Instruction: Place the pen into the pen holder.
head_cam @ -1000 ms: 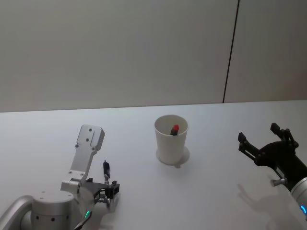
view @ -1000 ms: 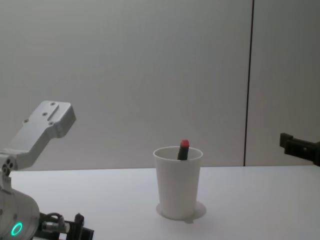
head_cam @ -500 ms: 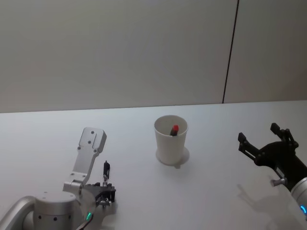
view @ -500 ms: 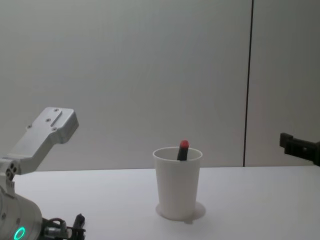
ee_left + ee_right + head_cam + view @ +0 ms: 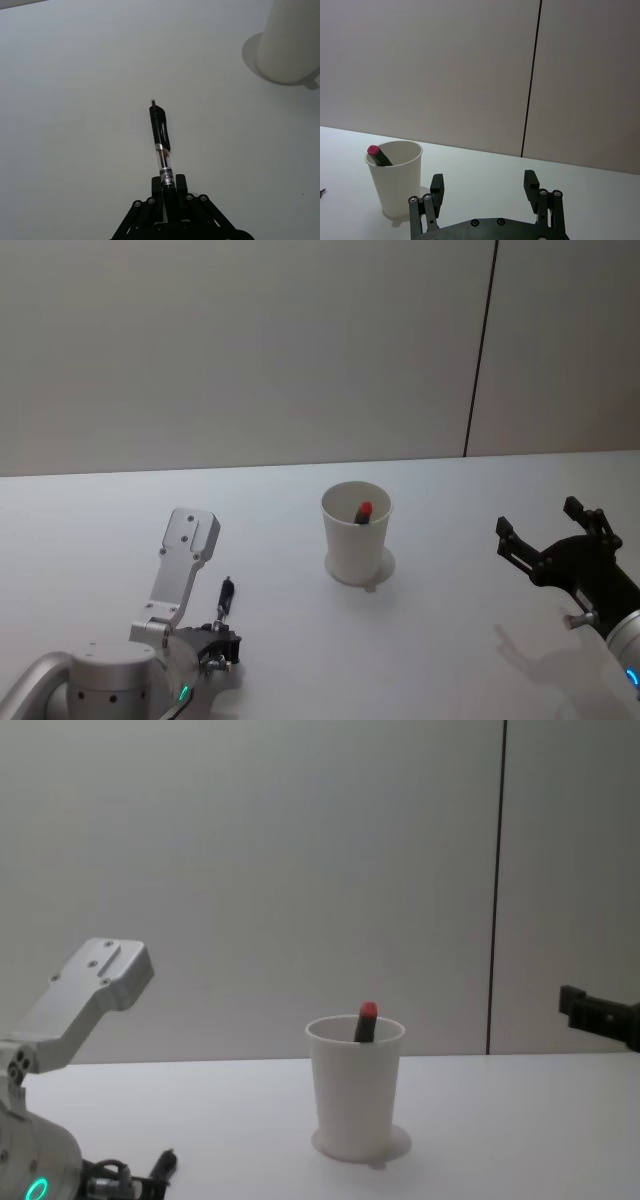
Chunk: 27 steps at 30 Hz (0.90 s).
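Left pincer (image 5: pixel 168 189): I see it clamped on the pen's writing end, low at the near left of the bench (image 5: pixel 90 530).
Pen (image 5: pixel 161 135): black, gripped, clicker end pointing to the far side, well apart from the cup.
Cup (image 5: pixel 356 540): upright mid-bench; a red-capped marker (image 5: pixel 364 510) leans inside.
Right pincer (image 5: pixel 484 182): spread wide, holding nothing, right of the cup.
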Motion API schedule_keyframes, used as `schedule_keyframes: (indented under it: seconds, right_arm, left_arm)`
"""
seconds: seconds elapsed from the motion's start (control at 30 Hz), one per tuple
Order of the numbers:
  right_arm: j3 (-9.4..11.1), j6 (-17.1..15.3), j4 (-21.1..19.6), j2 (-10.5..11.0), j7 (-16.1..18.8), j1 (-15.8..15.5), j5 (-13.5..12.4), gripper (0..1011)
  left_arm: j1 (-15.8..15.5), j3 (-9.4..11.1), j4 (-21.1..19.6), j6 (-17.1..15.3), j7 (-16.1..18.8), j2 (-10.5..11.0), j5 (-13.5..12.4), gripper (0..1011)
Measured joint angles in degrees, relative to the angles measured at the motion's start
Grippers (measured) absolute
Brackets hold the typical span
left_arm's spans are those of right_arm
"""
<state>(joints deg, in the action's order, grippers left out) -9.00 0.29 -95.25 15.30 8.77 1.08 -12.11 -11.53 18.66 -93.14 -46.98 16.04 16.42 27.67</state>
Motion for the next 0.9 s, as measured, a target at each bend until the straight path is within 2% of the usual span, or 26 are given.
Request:
schedule_keyframes:
  seconds: [0.3,0.9]
  right_arm:
    - [0.0,0.0,0.0,0.0,0.0,0.0,0.0,1002]
    - [0.0,0.0,0.0,0.0,0.0,0.0,0.0,1001]
  left_arm:
    - [0.5,-0.4,-0.5,1.2,-0.2,0.1,-0.2,146]
    - [1.5,-2.4,-4.2,7.6,-0.6,1.4,-2.5,139]
